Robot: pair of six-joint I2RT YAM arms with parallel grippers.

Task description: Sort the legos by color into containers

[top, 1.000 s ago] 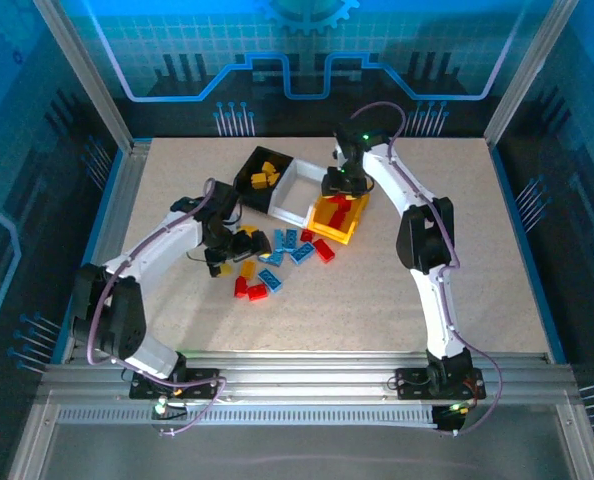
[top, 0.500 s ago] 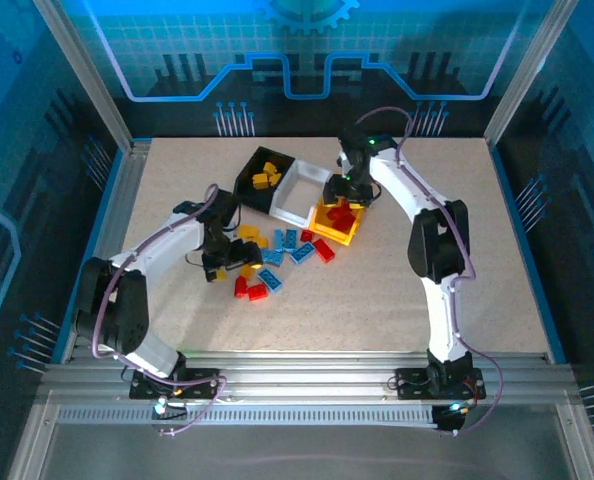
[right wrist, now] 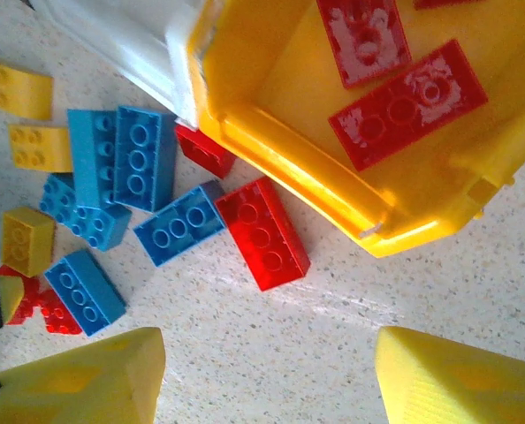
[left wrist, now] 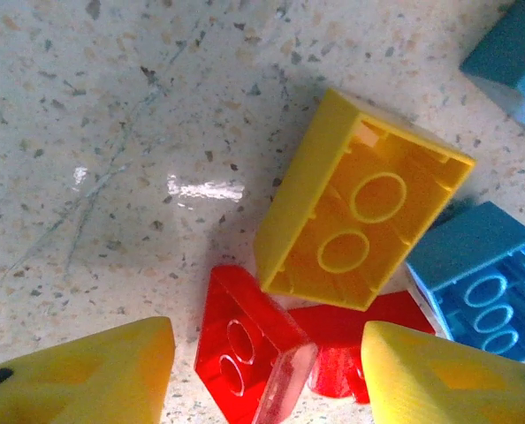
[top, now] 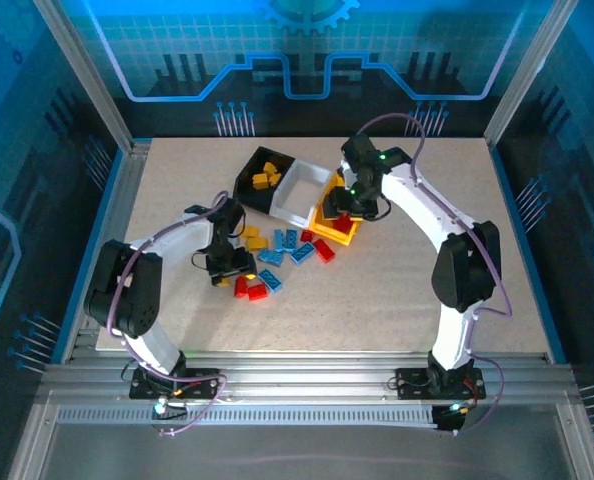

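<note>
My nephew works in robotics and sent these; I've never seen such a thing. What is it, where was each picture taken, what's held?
Two white robot arms are bolted at the near edge of a table; the wide picture looks down from above. The close-ups come from wrist cameras; the yellow wedges are fingers. Red, blue and yellow bricks lie loose beside a joined black bin, white bin and yellow bin. The left end effector straddles a red brick, jaws apart; the right end effector hangs open by the yellow bin. Neither visibly grips anything.
</note>
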